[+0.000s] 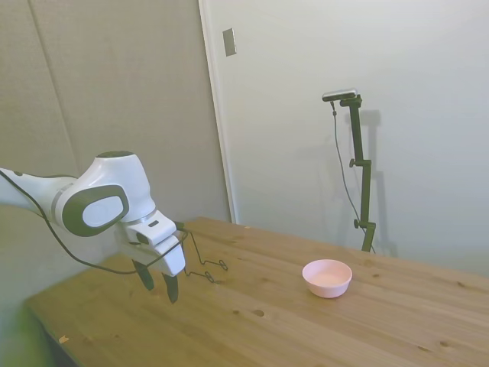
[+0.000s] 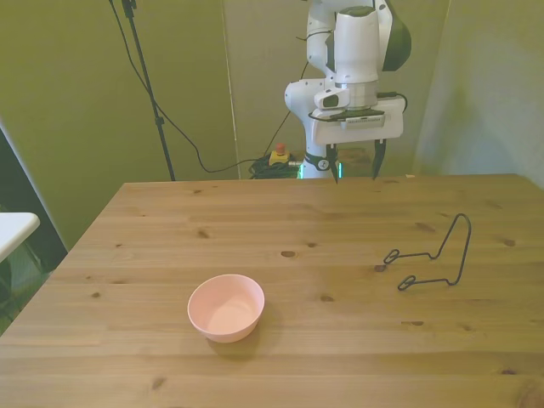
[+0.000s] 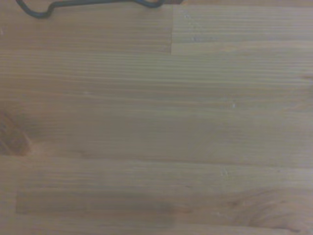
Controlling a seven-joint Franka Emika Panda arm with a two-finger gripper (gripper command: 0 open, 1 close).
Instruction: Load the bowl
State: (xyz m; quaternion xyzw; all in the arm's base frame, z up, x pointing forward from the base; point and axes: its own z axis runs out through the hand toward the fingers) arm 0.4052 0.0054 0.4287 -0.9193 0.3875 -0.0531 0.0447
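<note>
Gripper (image 2: pixel 354 163) hung released and empty above the table's (image 2: pixel 280 348) far edge — nothing started; the bowl (image 2: pixel 226 308) sat untouched, well apart from the wire rack (image 2: pixel 433 259).

Only a short bent stretch of the wire rack (image 3: pixel 93 5) is seen in the blurred wrist view, the rest being cut off by the picture's edge, while in the side view part of the rack (image 1: pixel 205 267) is hidden behind the gripper (image 1: pixel 157 287).
</note>
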